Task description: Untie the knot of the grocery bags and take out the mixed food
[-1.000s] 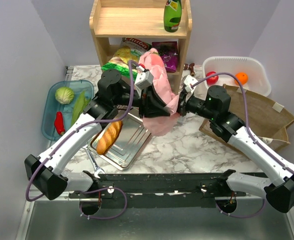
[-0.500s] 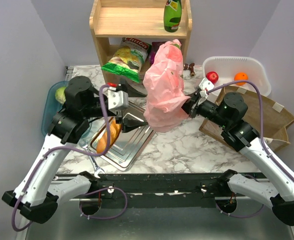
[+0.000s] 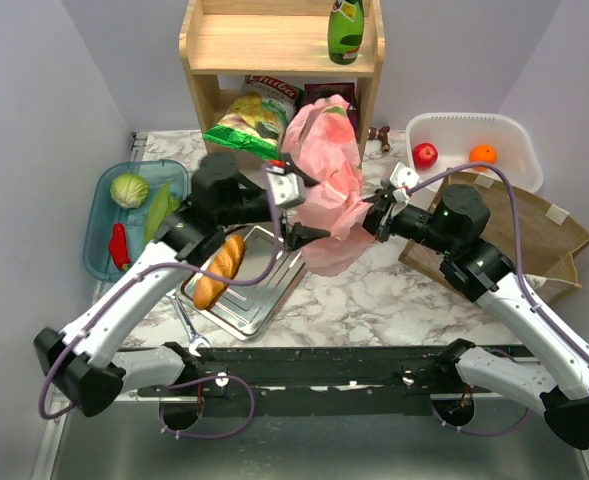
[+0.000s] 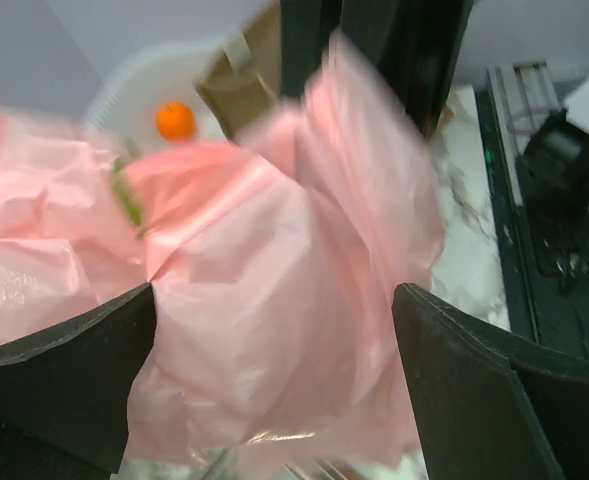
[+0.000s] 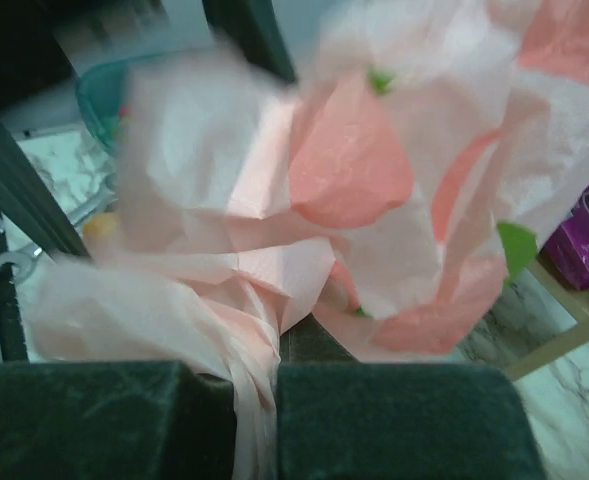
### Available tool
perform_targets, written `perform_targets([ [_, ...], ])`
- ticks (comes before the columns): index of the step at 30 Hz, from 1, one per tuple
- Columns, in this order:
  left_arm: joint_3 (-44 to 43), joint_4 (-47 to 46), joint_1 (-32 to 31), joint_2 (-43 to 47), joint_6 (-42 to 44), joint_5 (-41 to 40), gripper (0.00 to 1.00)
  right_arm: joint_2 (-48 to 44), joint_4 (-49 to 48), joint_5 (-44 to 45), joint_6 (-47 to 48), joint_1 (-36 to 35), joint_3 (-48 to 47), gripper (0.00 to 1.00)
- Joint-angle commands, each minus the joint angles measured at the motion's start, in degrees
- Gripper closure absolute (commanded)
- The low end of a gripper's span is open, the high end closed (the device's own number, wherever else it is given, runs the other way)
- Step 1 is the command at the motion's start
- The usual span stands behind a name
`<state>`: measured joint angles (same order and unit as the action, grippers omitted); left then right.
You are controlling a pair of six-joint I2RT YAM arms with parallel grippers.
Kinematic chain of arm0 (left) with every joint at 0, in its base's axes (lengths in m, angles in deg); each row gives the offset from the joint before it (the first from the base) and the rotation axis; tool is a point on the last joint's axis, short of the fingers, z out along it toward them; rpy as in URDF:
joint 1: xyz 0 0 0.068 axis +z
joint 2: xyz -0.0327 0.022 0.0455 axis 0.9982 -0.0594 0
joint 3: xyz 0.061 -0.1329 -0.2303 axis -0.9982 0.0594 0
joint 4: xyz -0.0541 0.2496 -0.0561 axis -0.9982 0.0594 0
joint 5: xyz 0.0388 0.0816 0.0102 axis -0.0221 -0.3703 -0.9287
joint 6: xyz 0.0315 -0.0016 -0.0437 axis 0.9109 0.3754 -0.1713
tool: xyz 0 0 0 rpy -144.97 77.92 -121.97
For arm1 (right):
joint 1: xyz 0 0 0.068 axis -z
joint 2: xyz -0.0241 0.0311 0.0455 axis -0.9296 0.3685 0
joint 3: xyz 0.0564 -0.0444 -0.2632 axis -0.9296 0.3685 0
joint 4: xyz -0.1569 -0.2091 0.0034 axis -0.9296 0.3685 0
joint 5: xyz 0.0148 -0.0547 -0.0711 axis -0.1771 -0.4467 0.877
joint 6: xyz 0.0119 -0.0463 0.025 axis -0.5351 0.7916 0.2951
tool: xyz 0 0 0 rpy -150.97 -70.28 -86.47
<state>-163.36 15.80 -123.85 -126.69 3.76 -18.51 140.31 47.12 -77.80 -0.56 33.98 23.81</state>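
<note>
The pink grocery bag (image 3: 329, 185) is held up puffed above mid-table in front of the shelf. My left gripper (image 3: 307, 208) is open against its left side, and crinkled pink plastic (image 4: 274, 320) fills the gap between the fingers (image 4: 474, 390). My right gripper (image 3: 372, 215) is shut on a bunched pink strand (image 5: 256, 395) at the bag's right side. The knot is hidden. Green bits (image 5: 515, 246) are printed on the plastic. Food lies outside the bag: cabbage (image 3: 129, 189), red pepper (image 3: 119, 245), crisp packet (image 3: 242, 120), orange (image 3: 483, 154), red fruit (image 3: 424, 155), green bottle (image 3: 346, 30).
A steel tray (image 3: 264, 285) with a bread loaf (image 3: 219, 270) lies under my left arm, a wrench (image 3: 186, 325) in front of it. At the left is a teal tray (image 3: 99, 215). A white tub (image 3: 464, 128) and a brown paper bag (image 3: 519, 225) are at the right, the wooden shelf (image 3: 279, 50) behind.
My left gripper let go of the bag, opened wide, swung left, then came back open against the bag's left side. The right gripper kept its hold while the bag rose and settled.
</note>
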Motion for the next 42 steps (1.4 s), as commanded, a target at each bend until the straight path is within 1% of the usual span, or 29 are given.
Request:
perform_targets([
  [1, 10.7, -10.6, -1.8, -2.6, -0.4, 3.5, 0.01, 1.4, -4.5, -9.3, -7.8, 0.2, -5.0, 0.99],
  [3, 9.8, -12.1, -4.1, -4.9, 1.5, 1.7, 0.02, 2.5, -4.1, -14.8, -10.4, 0.1, -5.6, 0.99],
  [5, 9.5, -16.0, -5.2, -6.6, -0.9, -0.6, 0.02, 3.7, -4.0, -17.9, -12.0, -0.1, -5.7, 0.99],
  [8, 12.1, -24.2, -6.0, -6.9, -3.4, -5.1, 0.01, 5.2, -1.6, -19.5, -12.8, -0.2, -6.6, 0.99],
  [10, 14.5, -29.1, -6.1, -6.0, -5.0, -6.7, 0.02, 5.7, -1.0, -19.7, -12.8, -0.2, -7.2, 0.99],
  [11, 15.2, -30.7, -6.1, -5.5, -7.0, -7.1, 0.03, 5.7, -1.2, -19.3, -14.7, -0.2, -7.2, 0.99],
  [12, 15.2, -31.4, -6.0, -5.2, -8.5, -6.4, 0.14, 5.7, -1.3, -18.5, -15.5, -0.2, -7.1, 0.99],
  [14, 14.2, -29.9, -5.9, -4.5, -11.2, -2.5, 0.45, 5.5, -0.7, -16.8, -16.6, -0.2, -7.1, 0.99],
  [16, 14.4, -29.6, -5.9, -2.9, -13.9, -0.5, 0.8, 5.1, 1.4, -15.6, -16.3, -0.2, -7.8, 0.98],
  [17, 15.0, -29.5, -5.9, -2.0, -14.6, -0.7, 0.94, 5.0, 3.1, -15.0, -15.6, -0.3, -8.5, 0.92],
  [18, 15.8, -29.0, -5.8, -1.0, -14.4, -1.1, 1.0, 4.8, 4.6, -14.0, -15.2, -0.2, -9.1, 0.86],
  [20, 17.1, -26.8, -5.1, 0.5, -12.2, -1.0, 1.0, 4.4, 8.1, -12.5, -13.8, -0.2, -10.7, 0.61],
  [21, 17.3, -25.1, -4.5, 1.3, -11.1, -0.4, 1.0, 4.1, 10.4, -11.9, -12.0, -0.2, -11.7, 0.47],
  [22, 17.5, -23.6, -3.5, 1.8, -10.2, 0.3, 1.0, 3.7, 12.3, -9.9, -10.0, -0.2, -12.9, 0.36],
  [24, 17.6, -20.2, -0.9, 2.3, -9.4, 2.8, 1.0, 3.2, 16.2, -3.1, -7.4, -0.2, -15.2, 0.2],
  [26, 17.1, -15.8, 1.7, 2.5, -6.4, 6.6, 1.0, 3.2, 20.2, 0.2, -3.2, -0.2, -17.8, 0.1],
  [28, 15.8, -11.2, 2.8, 2.3, -2.0, 8.9, 1.0, 3.6, 23.0, -0.7, 0.0, -0.2, -20.4, 0.06],
  [31, 11.8, -3.5, 3.1, 0.2, 2.0, 11.8, 1.0, 5.1, 25.8, -7.6, 4.6, -0.2, -23.6, 0.01],
  [32, 10.0, 0.0, 2.5, -1.4, 3.8, 11.7, 1.0, 6.3, 26.1, -9.1, 4.7, -0.2, -24.7, 0.0],
  [34, 7.2, 3.9, 1.6, -3.7, 6.4, 11.0, 1.0, 8.9, 26.6, -12.1, 4.2, -0.2, -27.3, 0.0],
  [37, 5.1, 4.7, 0.5, -5.3, 8.8, 10.1, 1.0, 12.1, 25.6, -16.4, 2.8, -0.2, -30.0, 0.0],
  [39, 3.6, 4.8, 0.0, -5.3, 9.8, 11.6, 1.0, 13.8, 27.7, -17.7, 5.2, -0.3, -30.6, 0.0],
  [42, 1.4, 3.7, -0.1, -4.1, 9.6, 15.9, 1.0, 15.9, 34.3, -14.1, 11.5, -0.2, -30.3, 0.0],
])
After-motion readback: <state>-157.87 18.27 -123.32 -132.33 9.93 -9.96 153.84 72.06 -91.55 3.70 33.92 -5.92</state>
